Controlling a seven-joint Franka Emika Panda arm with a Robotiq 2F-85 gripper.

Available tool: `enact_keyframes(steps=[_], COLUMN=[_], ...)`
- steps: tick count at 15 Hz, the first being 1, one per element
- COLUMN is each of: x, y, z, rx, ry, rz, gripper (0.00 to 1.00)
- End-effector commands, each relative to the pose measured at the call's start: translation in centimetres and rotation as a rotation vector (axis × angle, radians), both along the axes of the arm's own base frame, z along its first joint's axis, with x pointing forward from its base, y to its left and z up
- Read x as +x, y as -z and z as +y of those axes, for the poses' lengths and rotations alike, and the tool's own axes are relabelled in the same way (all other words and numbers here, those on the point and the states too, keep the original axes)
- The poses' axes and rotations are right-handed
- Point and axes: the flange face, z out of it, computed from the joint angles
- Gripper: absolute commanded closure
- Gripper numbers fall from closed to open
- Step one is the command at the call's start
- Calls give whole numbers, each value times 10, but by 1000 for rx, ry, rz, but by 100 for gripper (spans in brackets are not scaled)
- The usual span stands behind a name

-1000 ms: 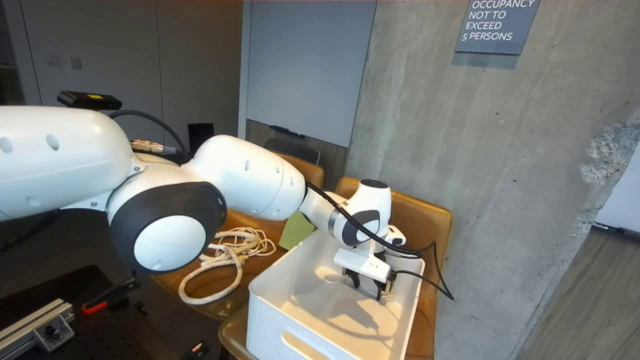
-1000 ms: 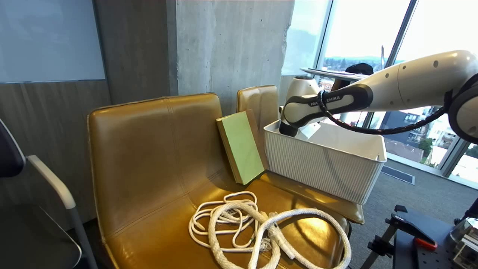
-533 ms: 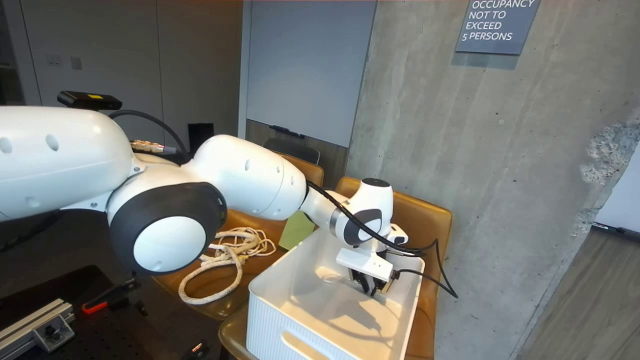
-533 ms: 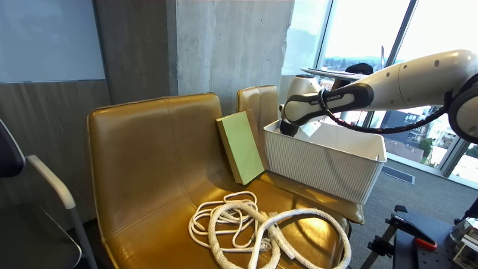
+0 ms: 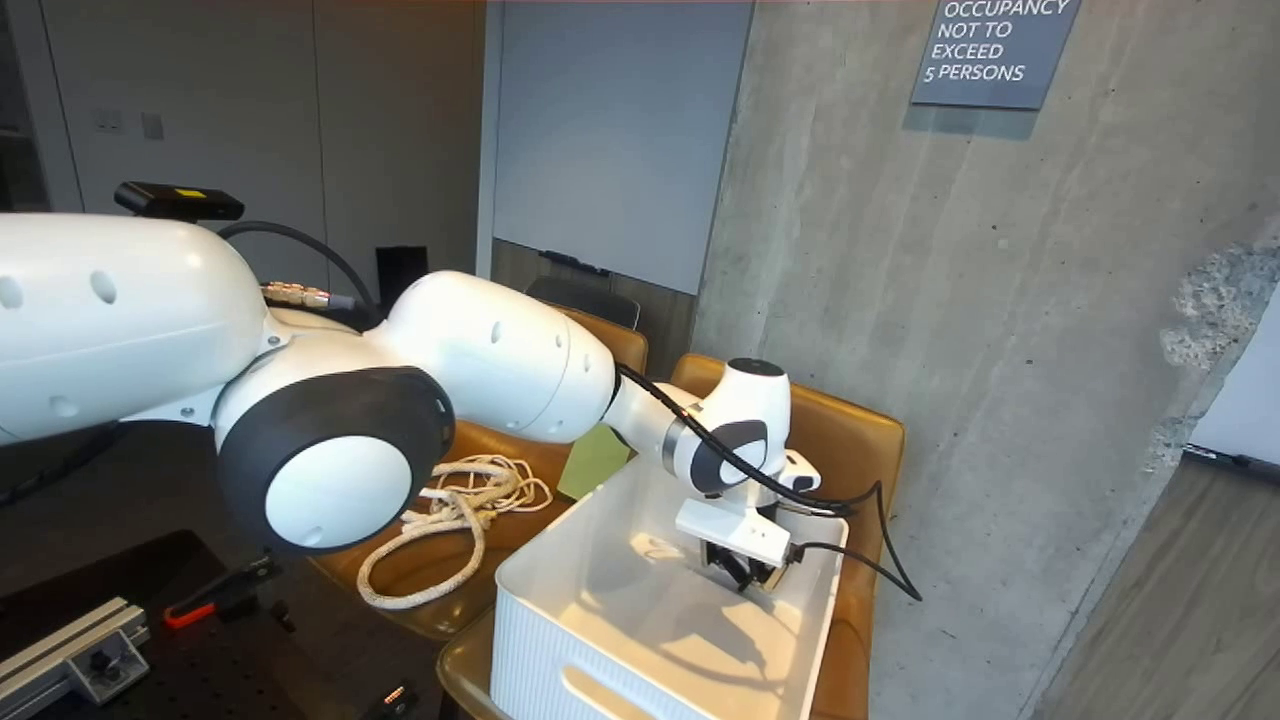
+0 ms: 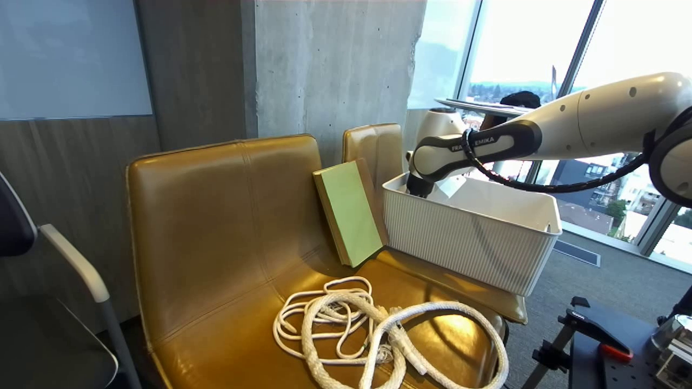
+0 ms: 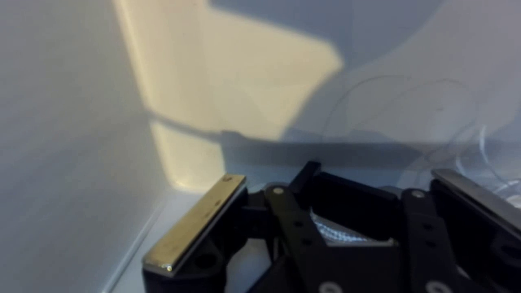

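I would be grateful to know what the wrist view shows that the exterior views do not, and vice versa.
Only the wrist view: a glinting, rippled patch, largely covered and hard to identify.
Only the exterior views: the pale rope, the green book-like thing and the tan chairs.
Shared: the white bin, in all three views, with the gripper shut inside it in the wrist view and in an exterior view.

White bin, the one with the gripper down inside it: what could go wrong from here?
The gripper is shut, partly hiding a shiny, see-through thing; I can't tell if it's held, so a lift might miss or drop it.
The white bin sits on a chair, so a bump from the gripper may shift it.
A black cable hangs in a loose loop beside the gripper and might snag on a lift.
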Motion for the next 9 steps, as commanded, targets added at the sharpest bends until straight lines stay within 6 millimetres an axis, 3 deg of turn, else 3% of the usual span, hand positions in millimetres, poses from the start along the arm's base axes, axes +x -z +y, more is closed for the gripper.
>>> enact_keyframes(steps=[1,9], x=[-1,10], y=[-9,-60], z=[-11,-14], rx=[3,-32], ry=[-9,-20], rz=[5,-36], gripper=[100,100])
